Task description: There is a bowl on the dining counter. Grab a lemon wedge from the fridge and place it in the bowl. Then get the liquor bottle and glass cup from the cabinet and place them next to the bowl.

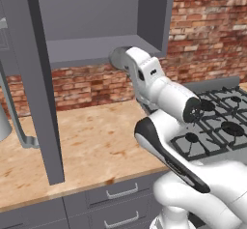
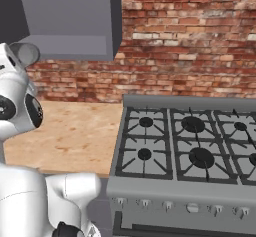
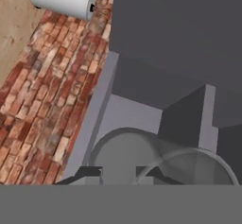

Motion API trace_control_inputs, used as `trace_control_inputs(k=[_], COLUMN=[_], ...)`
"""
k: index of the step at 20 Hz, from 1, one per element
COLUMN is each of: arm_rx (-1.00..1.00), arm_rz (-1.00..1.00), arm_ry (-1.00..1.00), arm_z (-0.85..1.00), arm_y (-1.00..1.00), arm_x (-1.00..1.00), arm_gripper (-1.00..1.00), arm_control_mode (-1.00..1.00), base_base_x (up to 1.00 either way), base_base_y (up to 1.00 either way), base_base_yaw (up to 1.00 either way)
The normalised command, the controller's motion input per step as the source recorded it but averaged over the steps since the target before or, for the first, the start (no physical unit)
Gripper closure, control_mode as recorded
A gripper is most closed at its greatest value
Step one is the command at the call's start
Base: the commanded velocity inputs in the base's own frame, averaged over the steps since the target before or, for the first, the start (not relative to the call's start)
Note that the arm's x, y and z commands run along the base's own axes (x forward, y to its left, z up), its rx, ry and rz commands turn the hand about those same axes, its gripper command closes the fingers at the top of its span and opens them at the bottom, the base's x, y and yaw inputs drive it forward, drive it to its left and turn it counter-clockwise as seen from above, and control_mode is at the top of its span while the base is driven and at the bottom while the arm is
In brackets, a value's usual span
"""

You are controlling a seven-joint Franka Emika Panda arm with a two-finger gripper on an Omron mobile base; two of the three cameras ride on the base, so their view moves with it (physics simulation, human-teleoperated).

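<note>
Clear round glass cup (image 3: 156,159) inside the grey wall cabinet (image 1: 96,20), pincer (image 3: 118,172) closed on its rim, wooden tabletop (image 1: 91,141) at 11 o'clock.

Pretty standard white arm (image 1: 164,90), glossy rounded shells all over, chunky tube-like links. There's a long dark strip running down the side of the lower link (image 1: 169,158), at about 5 o'clock from the elbow. Joints have dark round caps with little lighter dots on them (image 1: 193,111). From the right side you see the same black oval insets in the white shell (image 2: 34,110).
</note>
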Motion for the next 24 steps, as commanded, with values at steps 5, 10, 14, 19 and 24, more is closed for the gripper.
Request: trace_control_inputs(k=[5, 10, 14, 19, 24], arm_rx=[0.03, 0.13, 0.03, 0.00, 0.00], arm_rz=[0.00, -0.02, -0.01, 0.00, 0.00], arm_ry=[-0.01, -0.16, -0.04, 0.00, 0.00], arm_z=[0.00, 0.00, 0.00, 0.00, 0.00], arm_y=[0.00, -0.07, -0.03, 0.00, 0.00], arm_x=[-0.21, -0.81, -0.21, 0.00, 0.00], arm_gripper=[1.00, 1.00, 1.00, 1.00, 1.00], arm_control_mode=[-1.00, -1.00, 1.00, 1.00, 1.00], base_base_x=[0.00, 0.00, -0.71, -0.91, -0.73], base_base_y=[0.00, 0.00, -0.12, -0.13, 0.00], base_base_yaw=[0.00, 0.00, -0.03, -0.06, -0.20])
